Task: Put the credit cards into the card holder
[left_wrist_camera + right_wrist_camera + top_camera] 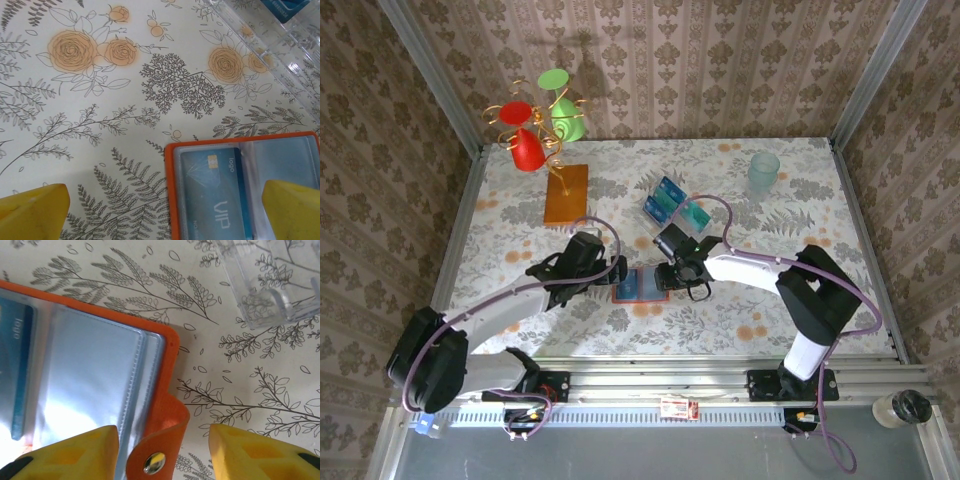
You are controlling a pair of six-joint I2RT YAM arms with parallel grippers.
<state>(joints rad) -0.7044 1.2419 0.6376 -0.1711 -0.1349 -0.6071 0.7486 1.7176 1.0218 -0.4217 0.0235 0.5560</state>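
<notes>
The card holder (638,285) lies open near the centre of the surface (750,310), with one blue card (215,200) already sleeved. More credit cards (668,200) stand in a clear rack (692,215) at its 1 o'clock. The next card needs a flat, square entry into the empty sleeve while the cover is pinned. Both arms reach inward and low. The left end effector (165,210), spread wide, hovers at the holder's 9 o'clock. The right end effector (160,455), spread, straddles the snap tab (167,425) at 3 o'clock without pinching it.

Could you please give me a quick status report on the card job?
Left gripper open, right gripper open, both at card holder. Holder lies open, one blue card sleeved. Snap tab between right jaws, untouched.
</notes>
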